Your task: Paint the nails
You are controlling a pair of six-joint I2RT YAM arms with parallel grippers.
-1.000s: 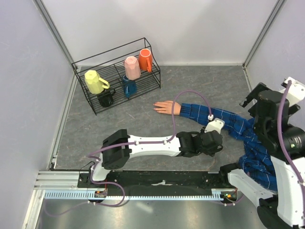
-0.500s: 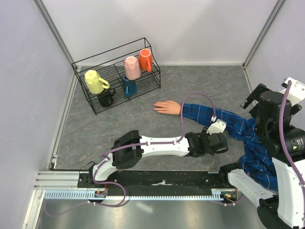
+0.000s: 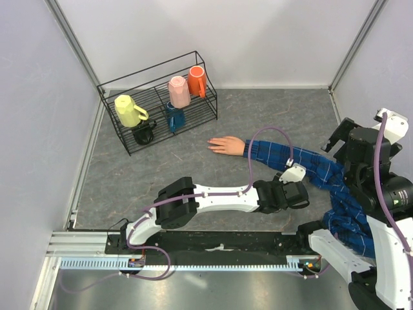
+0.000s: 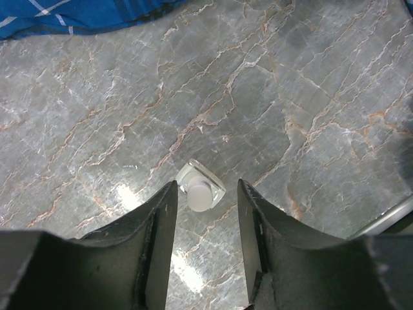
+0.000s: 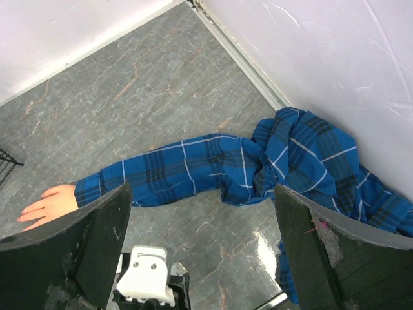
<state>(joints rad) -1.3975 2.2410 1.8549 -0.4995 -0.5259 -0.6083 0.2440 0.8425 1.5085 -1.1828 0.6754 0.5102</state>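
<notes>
1. Bottle [image 4: 200, 192]: small, clear, with a white cap, standing on the grey table [image 3: 161, 168] near the front edge, just beside the blue plaid sleeve [image 3: 290, 158] and well apart from the fake hand [image 3: 227, 145].
2. Above it hangs the left gripper [image 4: 206, 188], pointing down at a slant. Its jaws are part-way open, one finger on each side of the cap with a gap showing on both sides, so it holds nothing. The straddle looks like lining up to pinch the bottle, since the polish must be in hand before any painting.
3. Off by the right wall, the right gripper [image 5: 200, 190] is raised high, spread as wide as it goes, and empty. It seems parked clear of the left arm's reach.
4. At the far end of the sleeve the fake hand lies flat, fingers pointing toward the wire rack [image 3: 158, 103] of mugs [image 3: 129, 110]. The nails [image 3: 211, 144] sit on those fingertips, too small to tell whether they are painted.
5. Judging by the capped bottle, painting has hardly begun.
</notes>
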